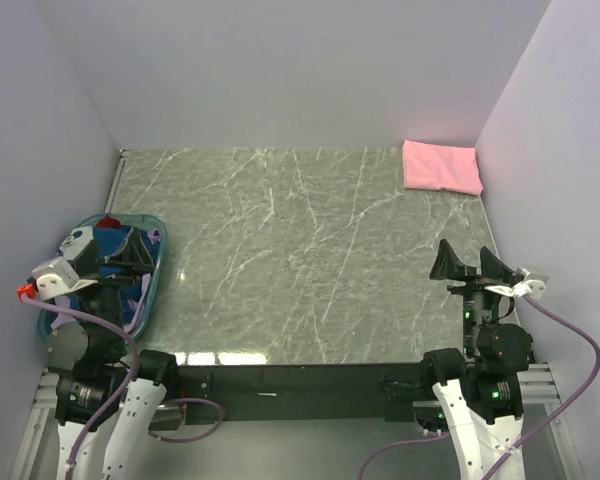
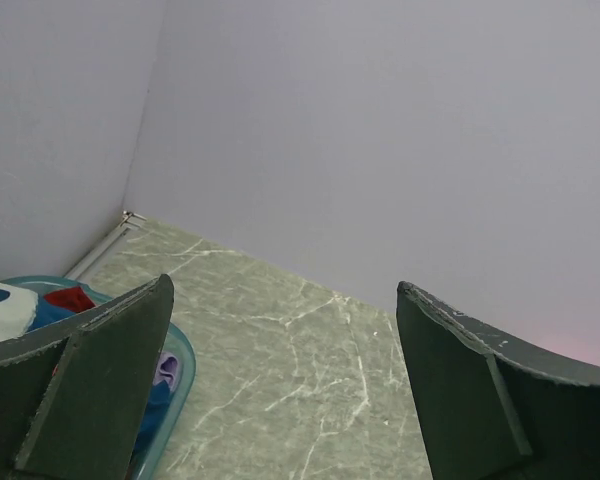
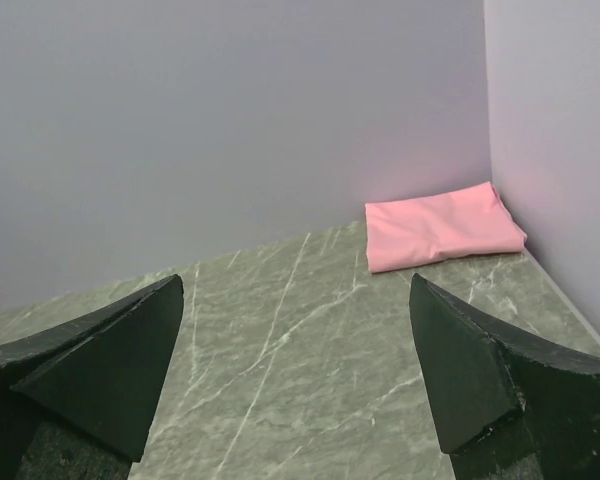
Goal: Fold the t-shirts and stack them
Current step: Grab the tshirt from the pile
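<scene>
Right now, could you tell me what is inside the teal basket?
Bunched t-shirts: navy, red, lavender and white cloth show. The left arm covers much of the basket; anything underneath is hidden.

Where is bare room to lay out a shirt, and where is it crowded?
The table is bare from the basket at its left edge across to the right wall. Crowded: the far right corner, holding the folded pink t-shirt, and the basket, heaped with shirts.

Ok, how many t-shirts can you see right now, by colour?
Pink t-shirt, folded, far right corner: 1
Navy t-shirt, in the basket: 1
Red t-shirt, basket: 1
Lavender t-shirt, basket: 1
White t-shirt, basket: 1
Total: 5 showing; the pile may hide more.
</scene>
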